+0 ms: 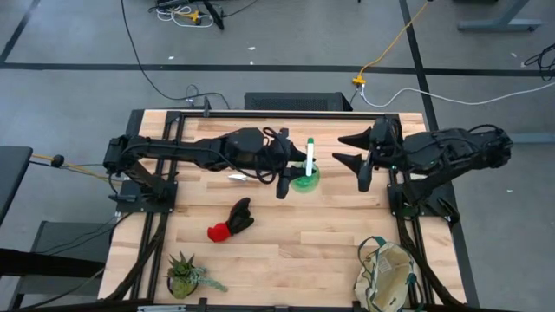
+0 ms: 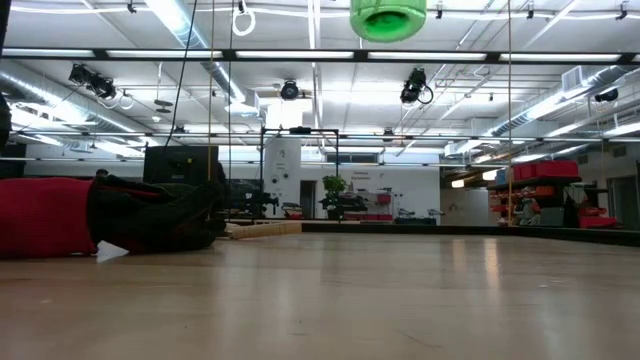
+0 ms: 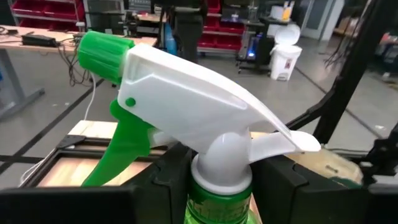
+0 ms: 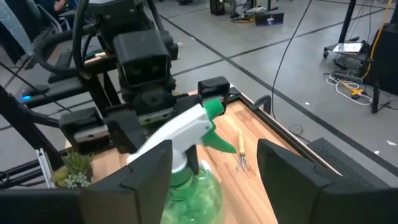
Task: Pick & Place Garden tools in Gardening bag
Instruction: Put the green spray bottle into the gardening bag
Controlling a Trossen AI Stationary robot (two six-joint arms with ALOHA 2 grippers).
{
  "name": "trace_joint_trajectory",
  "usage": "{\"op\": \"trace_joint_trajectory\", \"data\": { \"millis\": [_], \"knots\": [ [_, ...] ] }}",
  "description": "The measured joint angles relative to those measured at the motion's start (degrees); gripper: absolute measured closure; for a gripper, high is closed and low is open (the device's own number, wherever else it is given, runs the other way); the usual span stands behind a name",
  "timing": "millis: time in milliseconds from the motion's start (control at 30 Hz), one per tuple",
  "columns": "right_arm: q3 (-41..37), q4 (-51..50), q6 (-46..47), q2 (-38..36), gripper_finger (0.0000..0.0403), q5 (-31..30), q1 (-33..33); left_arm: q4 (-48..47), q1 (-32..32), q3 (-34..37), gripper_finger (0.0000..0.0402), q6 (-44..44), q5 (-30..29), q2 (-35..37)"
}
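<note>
A green spray bottle (image 1: 305, 178) with a white trigger head (image 3: 186, 93) hangs high over the middle of the table, and my left gripper (image 3: 221, 196) is shut on it. In the low view only the bottle's green base (image 2: 388, 18) shows, far above the tabletop. My right gripper (image 1: 340, 149) stands open just right of the bottle without touching it. The red-and-black glove pair (image 1: 231, 221) lies flat on the table near the middle. A small wooden-handled rake (image 4: 241, 152) lies on the table beyond the bottle. The beige gardening bag (image 1: 386, 276) sits at the near right corner. My left gripper pinches the bottle's neck (image 3: 221, 177), just under the white trigger head, between its two fingers (image 3: 166, 180). The fingers come in level from the table's left side. The bottle stands upright in the hold, lifted clear of the table.
A small spiky potted plant (image 1: 185, 273) stands at the near left. Black metal frames (image 1: 156, 186) carry the arms along the table's left and right sides. Bare wood lies between the gloves and the bag.
</note>
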State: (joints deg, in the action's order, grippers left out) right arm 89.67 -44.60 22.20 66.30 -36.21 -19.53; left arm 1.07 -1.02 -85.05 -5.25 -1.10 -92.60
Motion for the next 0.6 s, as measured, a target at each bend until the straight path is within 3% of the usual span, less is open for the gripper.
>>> {"op": "trace_joint_trajectory", "data": {
  "millis": [600],
  "knots": [
    [0.0,-0.5,7.2,4.0,0.0175,-3.7,0.8,-4.7,0.5,0.0,0.0256,9.0,-8.1,-1.0]
  ]
}}
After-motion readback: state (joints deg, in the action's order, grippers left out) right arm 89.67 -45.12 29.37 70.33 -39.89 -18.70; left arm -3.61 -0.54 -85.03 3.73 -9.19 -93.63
